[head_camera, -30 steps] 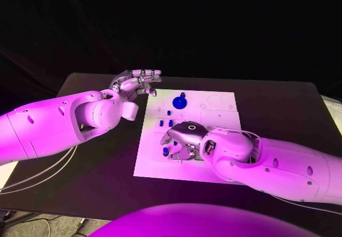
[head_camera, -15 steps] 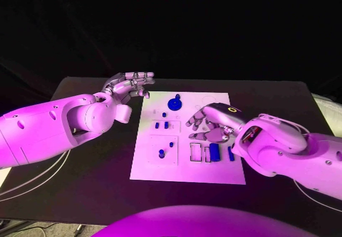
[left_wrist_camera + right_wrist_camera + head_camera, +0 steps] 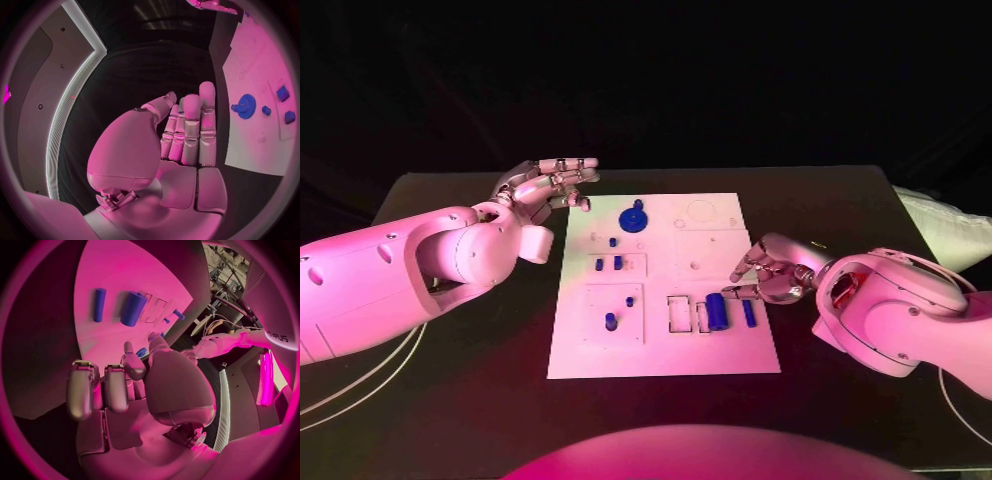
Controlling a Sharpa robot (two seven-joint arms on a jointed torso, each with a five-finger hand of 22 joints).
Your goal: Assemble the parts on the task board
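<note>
The left hand (image 3: 548,182) hovers over the desk (image 3: 459,350) just beside the task board's (image 3: 661,350) far left corner, fingers straight and together, holding nothing. On the board lie a blue gear (image 3: 633,217), small blue pieces (image 3: 607,264) and a blue cylinder (image 3: 715,310). The right hand (image 3: 772,272), fingers loosely apart and empty, sits at the board's right edge.

Matt board, glossy shells

The task board (image 3: 661,345) looks like flat matt plastic or card; the blue parts (image 3: 715,311) on it seem smooth plastic. The counter (image 3: 473,380) is dull black. Both arms wear glossy plastic shells.
</note>
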